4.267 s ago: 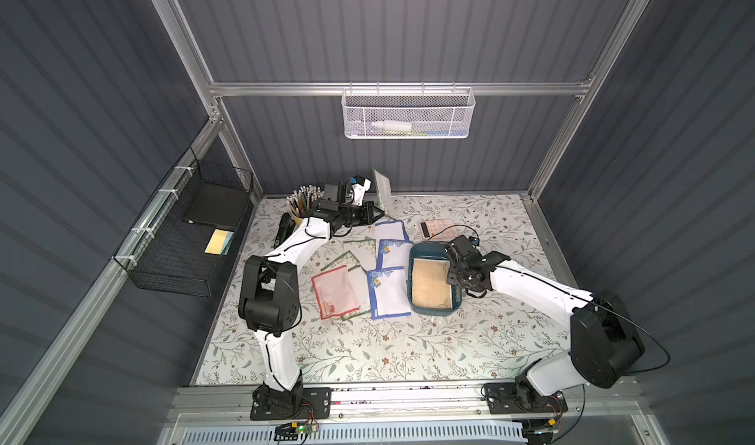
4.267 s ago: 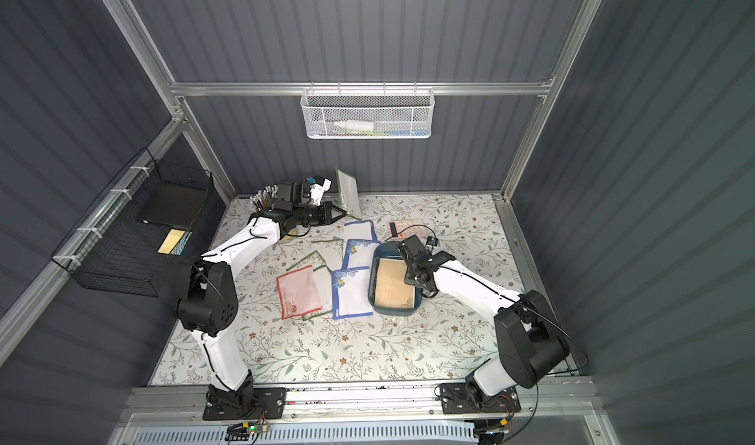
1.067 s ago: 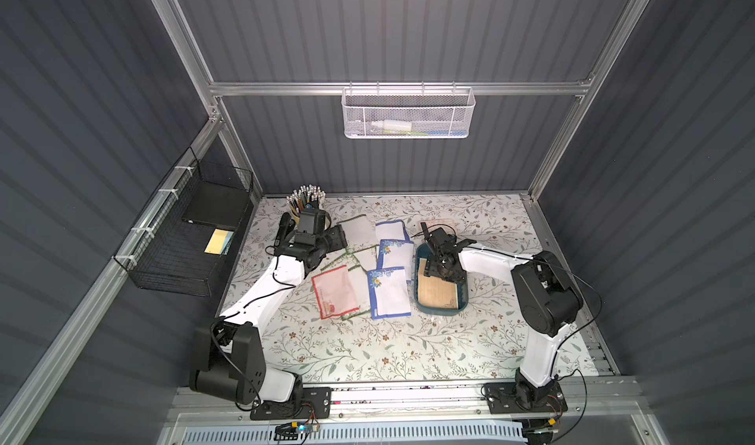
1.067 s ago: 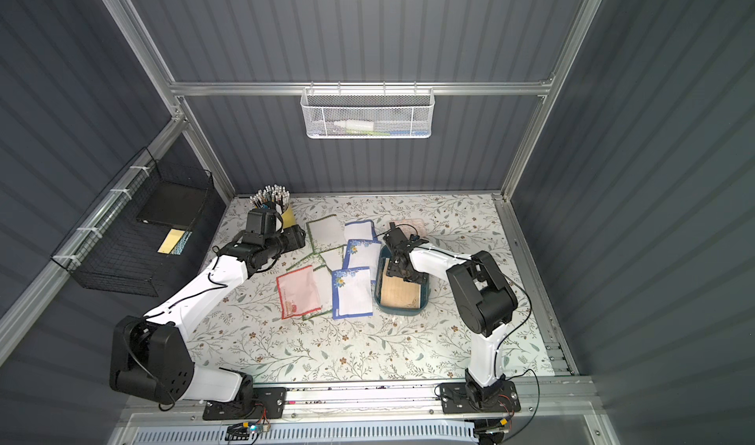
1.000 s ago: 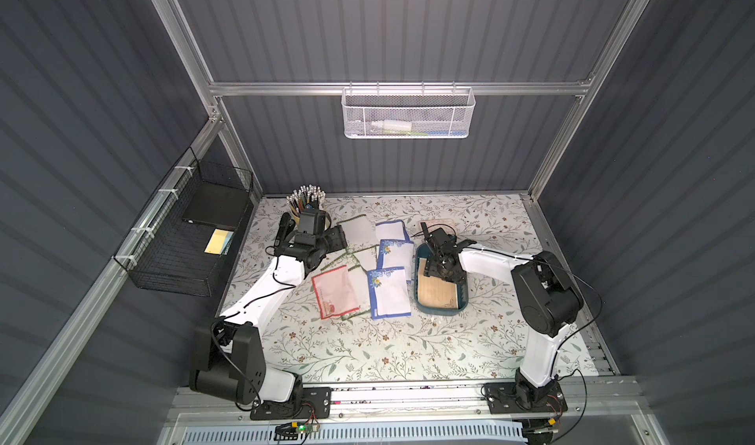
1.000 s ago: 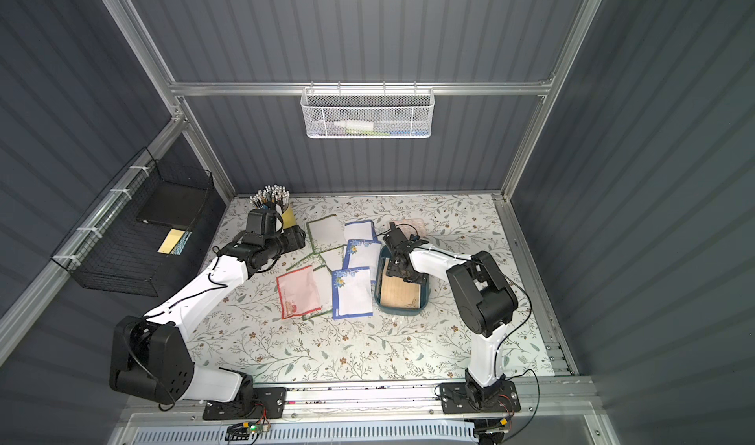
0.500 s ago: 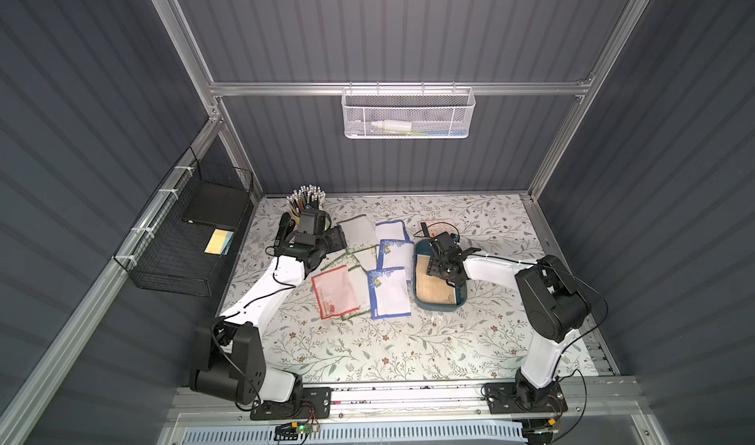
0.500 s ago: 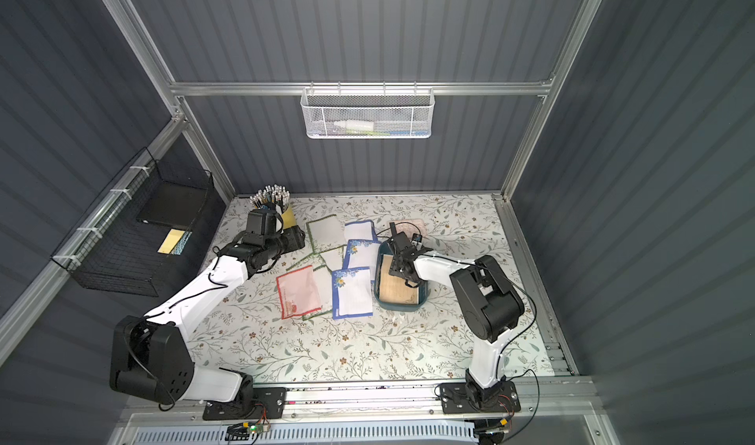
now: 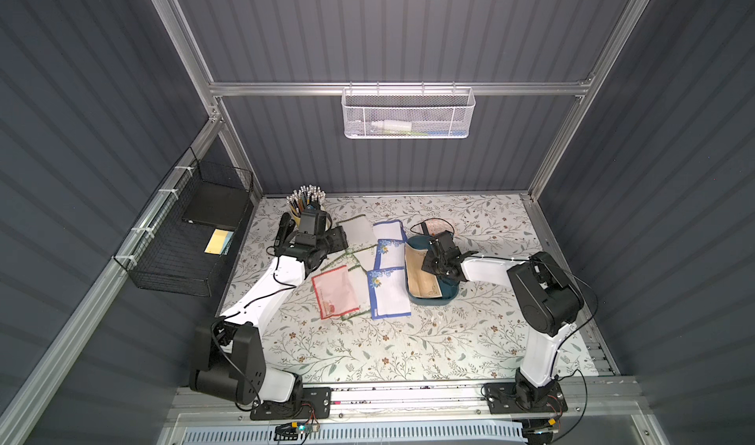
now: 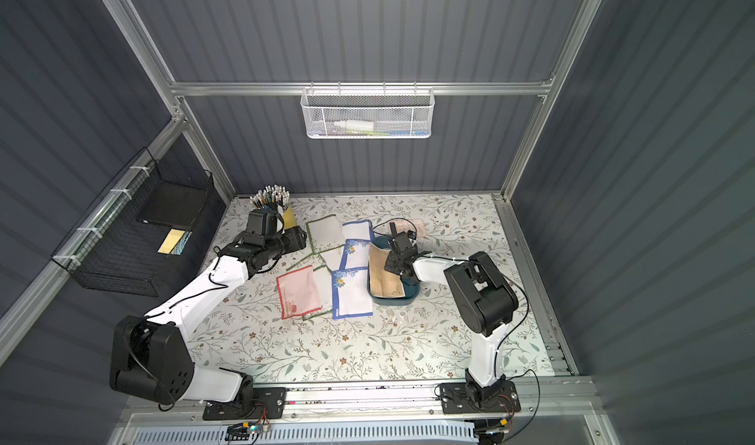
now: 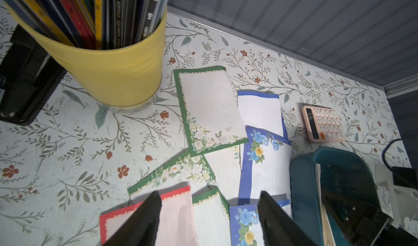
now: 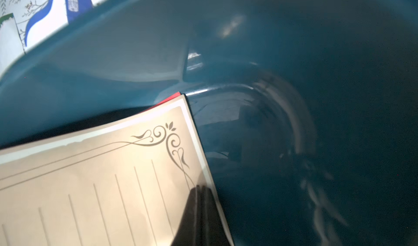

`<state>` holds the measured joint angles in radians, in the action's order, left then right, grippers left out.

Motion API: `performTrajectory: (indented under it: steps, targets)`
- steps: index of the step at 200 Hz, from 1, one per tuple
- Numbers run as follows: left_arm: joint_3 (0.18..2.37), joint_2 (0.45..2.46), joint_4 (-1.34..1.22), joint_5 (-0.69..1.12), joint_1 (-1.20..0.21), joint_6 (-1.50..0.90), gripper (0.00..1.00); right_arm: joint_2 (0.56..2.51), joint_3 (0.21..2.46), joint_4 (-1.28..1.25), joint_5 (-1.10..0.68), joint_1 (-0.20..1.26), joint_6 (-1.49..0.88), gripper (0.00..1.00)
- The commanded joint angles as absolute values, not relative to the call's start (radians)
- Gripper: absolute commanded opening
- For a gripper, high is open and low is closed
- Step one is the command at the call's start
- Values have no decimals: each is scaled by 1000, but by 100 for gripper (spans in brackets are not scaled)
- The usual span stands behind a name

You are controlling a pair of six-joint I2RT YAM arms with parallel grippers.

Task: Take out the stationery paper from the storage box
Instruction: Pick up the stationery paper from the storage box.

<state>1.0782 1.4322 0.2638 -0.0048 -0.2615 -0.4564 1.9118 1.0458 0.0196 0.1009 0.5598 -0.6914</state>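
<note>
The tan sheet (image 12: 95, 188), lined and with an ornate scroll in its corner, lies inside the storage box (image 9: 447, 295), its side towards the loose sheets bowing up against the box wall in both top views. A red edge (image 12: 173, 97) peeks from under it. The right gripper (image 12: 199, 189) reaches into the box, its fingers pressed together on the tan sheet's edge close to the corner.

More stationery paper lies on the floral table (image 9: 408, 340) just beside the box: a green-bordered sheet (image 11: 210, 109), blue-floral sheets (image 11: 264, 161) and a red-bordered sheet (image 9: 335, 293), partly overlapping.

The left gripper (image 11: 209, 194) hangs above these sheets with its fingers spread, holding nothing. Behind it stands a yellow pencil cup (image 11: 113, 75); a pink calculator (image 11: 322, 124) lies beyond the box.
</note>
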Motion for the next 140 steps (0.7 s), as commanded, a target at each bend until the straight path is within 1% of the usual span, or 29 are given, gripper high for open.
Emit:
performTrajectory:
  steps: [1,16,37,85,113,140]
  targets:
    - [1098,1447,275,12,-301,-450,70,2016,985,309,21,575,-685,0]
    - [1116,1468,273,24,-346,-462,70,2007,995,316,23,575,-680,0]
    - [1131,1505,265,114,-396,-482,69,2007,1009,326,20,575,-678,0]
    - [1042,1505,86,442,-403,-590,72,1997,1000,321,19,575,-675,0]
    - [1035,1557,27,462,-435,-629,72,1992,1004,317,14,577,-675,0]
    - [1066,1655,-12,467,-487,-644,71,1982,1003,317,17,577,-675,0]
